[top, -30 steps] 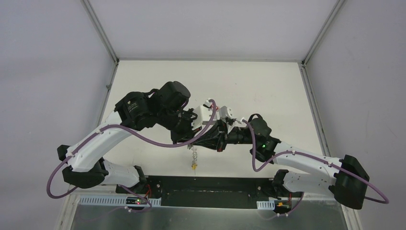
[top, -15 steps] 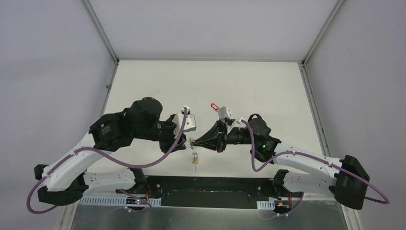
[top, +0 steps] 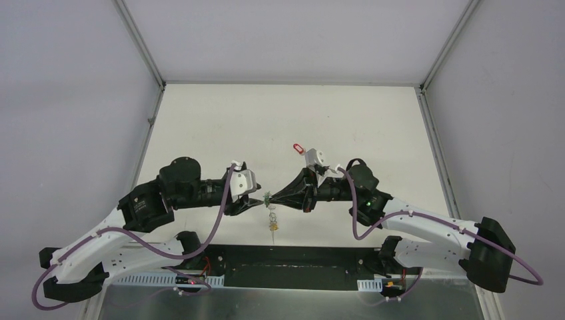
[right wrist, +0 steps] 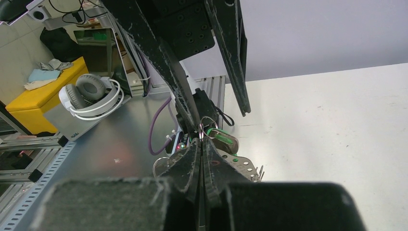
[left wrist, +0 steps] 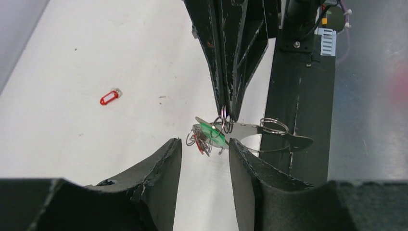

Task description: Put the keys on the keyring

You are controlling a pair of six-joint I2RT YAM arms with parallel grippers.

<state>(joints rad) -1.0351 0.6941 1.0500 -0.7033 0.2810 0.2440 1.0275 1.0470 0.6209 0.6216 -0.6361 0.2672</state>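
Note:
My right gripper (top: 273,198) is shut on the thin wire keyring (left wrist: 224,116) and holds it above the table's near edge. A bundle hangs from the keyring: a green-tagged key (left wrist: 210,132), small silver keys with a red tag (left wrist: 199,143) and a flat silver plate with its own small ring (left wrist: 272,131). The bundle dangles below the fingertips in the top view (top: 272,223). My left gripper (left wrist: 204,147) is open and empty, its fingers (left wrist: 168,166) just short of the bundle on either side. A red-tagged key (top: 298,147) lies alone on the white table; it also shows in the left wrist view (left wrist: 109,97).
A black base strip (top: 286,257) and a metal sheet (top: 293,303) lie along the near edge. Grey walls close the table's left, right and far sides. Headphones (right wrist: 91,94) sit off the table beyond the sheet.
My left arm has swung left and down, away from above my right gripper, and its open gripper now faces the hanging bundle. My right gripper has held the keyring still.

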